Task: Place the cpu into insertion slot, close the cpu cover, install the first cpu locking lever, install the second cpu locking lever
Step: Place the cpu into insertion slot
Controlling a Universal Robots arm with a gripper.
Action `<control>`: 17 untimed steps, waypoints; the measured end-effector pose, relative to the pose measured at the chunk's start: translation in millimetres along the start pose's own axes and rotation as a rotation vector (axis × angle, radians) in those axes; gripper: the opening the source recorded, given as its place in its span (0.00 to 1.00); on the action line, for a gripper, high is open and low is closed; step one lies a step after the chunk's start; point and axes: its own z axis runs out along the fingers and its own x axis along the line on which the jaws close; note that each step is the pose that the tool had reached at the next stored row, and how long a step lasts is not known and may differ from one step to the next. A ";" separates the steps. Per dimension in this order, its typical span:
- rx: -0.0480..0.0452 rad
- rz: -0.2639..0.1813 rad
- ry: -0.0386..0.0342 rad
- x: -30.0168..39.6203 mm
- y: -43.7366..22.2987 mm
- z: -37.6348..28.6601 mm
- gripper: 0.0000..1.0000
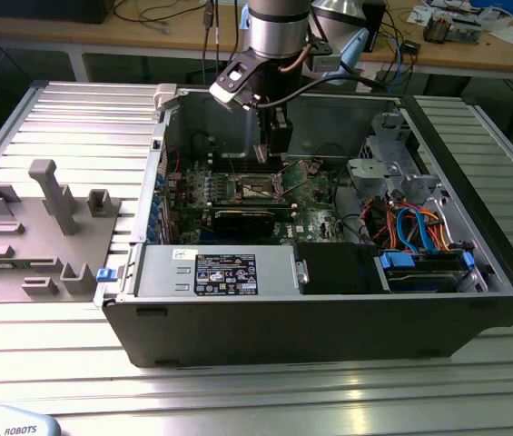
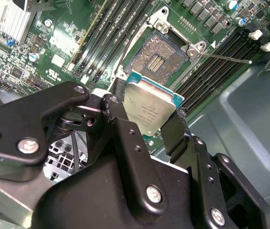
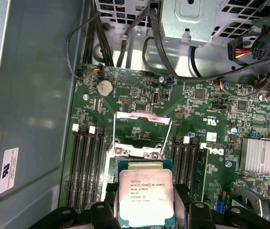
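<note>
Closest to my wrist cameras are the black fingers [image 2: 125, 131] of the gripper [image 2: 149, 115]. They are clamped on the cpu [image 2: 152, 106], one on each of two opposite edges, so the gap between them is only the chip's own width. Its silvery-grey printed top faces the lens in both wrist views.

From my second wrist view the insertion slot [image 2: 161, 56] lies just beyond the chip. Its contacts are bare, so the chip is not seated. A thin wire lever [image 2: 230, 58] stands off to one side of the slot. In the first wrist view the cpu cover [image 3: 142, 116] looks swung up, and I can see green board through its square opening.

On the exterior view the arm hangs down inside the open computer case [image 1: 329, 318]. It holds its load low over the motherboard [image 1: 315, 213], near the slot.
</note>
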 end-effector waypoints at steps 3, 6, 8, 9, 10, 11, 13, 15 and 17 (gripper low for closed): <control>0.0001 0.002 -0.0001 0.0 0.0 0.1 0.54; 0.0002 0.005 -0.0002 0.0 0.0 0.2 0.54; 0.0002 0.006 -0.0003 0.0 0.0 0.2 0.54; 0.0002 0.006 -0.0003 0.0 0.0 0.2 0.54; 0.0002 0.006 -0.0003 0.0 0.0 0.2 0.54; 0.0002 0.006 -0.0003 0.0 0.0 0.2 0.54; 0.0002 0.006 -0.0003 0.0 0.0 0.2 0.54; 0.0002 0.006 -0.0003 0.0 0.0 0.3 0.54; 0.0002 0.007 -0.0004 0.0 0.0 0.3 0.54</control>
